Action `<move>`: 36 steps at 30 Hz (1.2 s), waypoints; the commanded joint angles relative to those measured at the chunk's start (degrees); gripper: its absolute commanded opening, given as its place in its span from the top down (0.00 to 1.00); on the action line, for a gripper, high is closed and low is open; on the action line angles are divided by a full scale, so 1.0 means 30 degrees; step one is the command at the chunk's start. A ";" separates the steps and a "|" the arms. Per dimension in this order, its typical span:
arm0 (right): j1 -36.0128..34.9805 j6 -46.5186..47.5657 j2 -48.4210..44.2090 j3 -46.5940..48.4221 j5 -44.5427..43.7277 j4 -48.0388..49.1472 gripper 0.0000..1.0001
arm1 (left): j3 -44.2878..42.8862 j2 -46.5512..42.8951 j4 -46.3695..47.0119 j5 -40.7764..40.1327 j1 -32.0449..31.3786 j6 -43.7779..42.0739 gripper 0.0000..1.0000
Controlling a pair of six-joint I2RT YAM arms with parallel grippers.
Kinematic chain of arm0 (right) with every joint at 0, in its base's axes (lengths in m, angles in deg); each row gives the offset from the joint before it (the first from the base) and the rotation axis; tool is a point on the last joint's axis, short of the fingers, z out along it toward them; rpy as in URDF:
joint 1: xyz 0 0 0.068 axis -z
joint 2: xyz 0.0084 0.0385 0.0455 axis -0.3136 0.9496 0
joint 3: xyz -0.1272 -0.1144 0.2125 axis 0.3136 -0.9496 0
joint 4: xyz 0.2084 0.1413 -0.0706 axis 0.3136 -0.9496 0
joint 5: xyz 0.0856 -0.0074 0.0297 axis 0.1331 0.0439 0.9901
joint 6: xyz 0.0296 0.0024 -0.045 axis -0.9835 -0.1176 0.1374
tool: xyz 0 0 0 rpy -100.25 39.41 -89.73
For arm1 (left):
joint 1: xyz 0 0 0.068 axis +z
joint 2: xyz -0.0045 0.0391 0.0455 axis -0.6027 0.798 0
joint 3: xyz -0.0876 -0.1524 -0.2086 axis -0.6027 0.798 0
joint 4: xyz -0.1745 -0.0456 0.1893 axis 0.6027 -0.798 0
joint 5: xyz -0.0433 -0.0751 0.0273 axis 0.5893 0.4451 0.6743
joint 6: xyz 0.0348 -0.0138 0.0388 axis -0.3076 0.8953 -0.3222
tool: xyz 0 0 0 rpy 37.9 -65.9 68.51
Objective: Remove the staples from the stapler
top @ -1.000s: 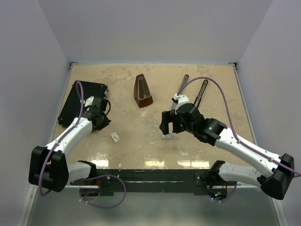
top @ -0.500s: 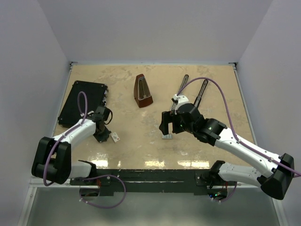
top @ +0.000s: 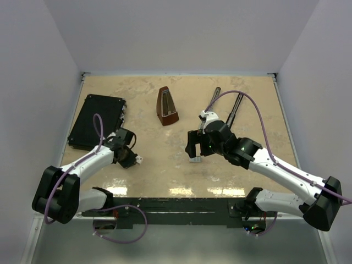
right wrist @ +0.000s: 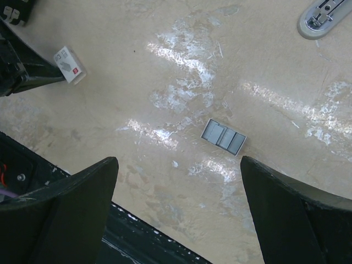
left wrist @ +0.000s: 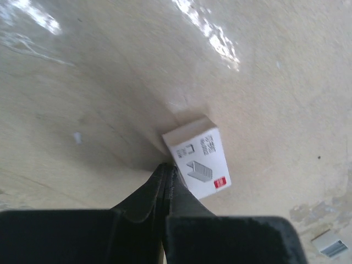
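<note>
We get the label on the small white cardboard box [left wrist: 197, 157] from both wrists, clenched left tool [left wrist: 166, 171] tip at its edge. Right tool [right wrist: 176, 165] hangs released above the short silvery-grey staple strip [right wrist: 223, 136], flat on the worktop [right wrist: 110, 33] near the slim black-and-silver metal stapler [top: 235, 108], splayed apart.

staples [right wrist: 223, 137]: silvery grey
stapler [top: 235, 110]: black, silver
small box [left wrist: 197, 163]: white, red mark
metronome [top: 167, 106]: brown
table [top: 165, 173]: beige marbling

Found left gripper [left wrist: 166, 169] fully closed, jaws pressed together, arm bent low and angled inward. Noted right gripper [right wrist: 177, 165] spread wide, pointing downward, arm extended toward centre.
</note>
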 commanded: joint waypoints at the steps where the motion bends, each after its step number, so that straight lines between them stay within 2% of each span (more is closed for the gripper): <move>1: 0.0057 0.0018 -0.0287 0.0170 -0.0047 0.0788 0.02 | 0.0750 0.0918 0.1228 0.0874 -0.1501 0.1799 1.00; 8: 0.0057 -0.0246 -0.0464 -0.0445 -0.0165 0.0876 0.02 | 0.0462 0.1800 0.1528 0.1317 -0.3553 0.3324 1.00; 12: 0.0057 -0.0450 -0.0581 -0.0883 0.0099 0.0934 0.02 | -0.1238 0.0311 -0.0434 -0.0817 -0.4168 0.2829 1.00; 15: 0.0057 -0.1064 -0.0523 -0.1351 0.0275 0.1110 0.04 | -0.2440 -0.0628 -0.1490 -0.3104 -0.4229 0.1162 1.00; 20: 0.0086 -0.1594 -0.0377 -0.2260 0.0628 0.1755 0.07 | -0.4371 -0.1656 -0.0819 -0.4249 -0.4228 -0.6040 1.00; 23: 0.0145 -0.1448 -0.0026 -0.2379 0.0363 0.1580 0.11 | -0.4785 -0.2826 -0.0614 -0.4864 -0.4083 -0.8652 0.72; 24: 0.0145 -0.1447 0.0149 -0.2408 0.0363 0.1579 0.12 | -0.4786 -0.3526 -0.0410 -0.4808 -0.3937 -0.9180 0.47; 26: 0.0203 -0.1418 0.0384 -0.2525 0.0247 0.1579 0.14 | -0.4408 -0.4116 -0.0058 -0.4226 -0.2976 -1.0587 0.30; 27: 0.0290 -0.1418 0.0559 -0.2497 0.0246 0.1579 0.14 | -0.4260 -0.4496 -0.0115 -0.4019 -0.2389 -1.0737 0.18; 28: 0.0291 -0.1418 0.0880 -0.2467 0.0246 0.1550 0.14 | -0.4085 -0.4615 0.0001 -0.3553 -0.1629 -1.1289 0.16; 29: 0.0349 -0.1418 0.1144 -0.2409 0.0246 0.1637 0.14 | -0.3619 -0.4762 0.0234 -0.1605 0.0119 -1.1701 0.15; 31: 0.0379 -0.1476 0.1845 -0.2350 0.0450 0.1754 0.12 | -0.3119 -0.4705 0.0850 0.0514 0.1798 -1.2404 0.14; 32: 0.0379 -0.1592 0.2140 -0.2176 0.0451 0.1668 0.12 | -0.2710 -0.4589 0.1026 0.2409 0.3170 -1.2582 0.14; 36: 0.0467 -0.2032 0.3138 -0.2233 0.0305 0.1901 0.11 | -0.2793 -0.2750 0.1176 0.4332 0.4033 -1.3023 0.21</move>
